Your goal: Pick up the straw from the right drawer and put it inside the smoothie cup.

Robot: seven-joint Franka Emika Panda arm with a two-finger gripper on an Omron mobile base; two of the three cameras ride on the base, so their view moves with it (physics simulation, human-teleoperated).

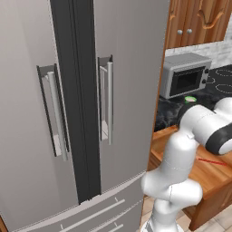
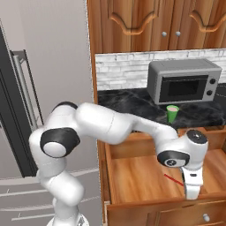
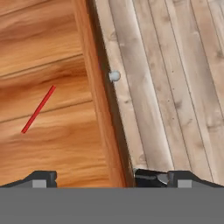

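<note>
Right now your gripper (image 3: pixel 105 178) hangs with its jaws spread wide and empty over the front edge of the right drawer (image 2: pixel 132 176). Only 1 thing lies inside: the straw (image 3: pixel 38 109), flat on the wood. It looks light, stiff and thin, so pinch it mid-length. The smoothie cup (image 2: pixel 172 113) stands on the counter before the microwave (image 2: pixel 184 82).

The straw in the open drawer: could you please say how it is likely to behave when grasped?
The straw looks very thin and straight, so it is probably light and fairly stiff. Lying flat on the smooth floor of the right drawer, it may well roll or skid if nudged. The open pincer would likely need careful centring on so slim a target.
</note>
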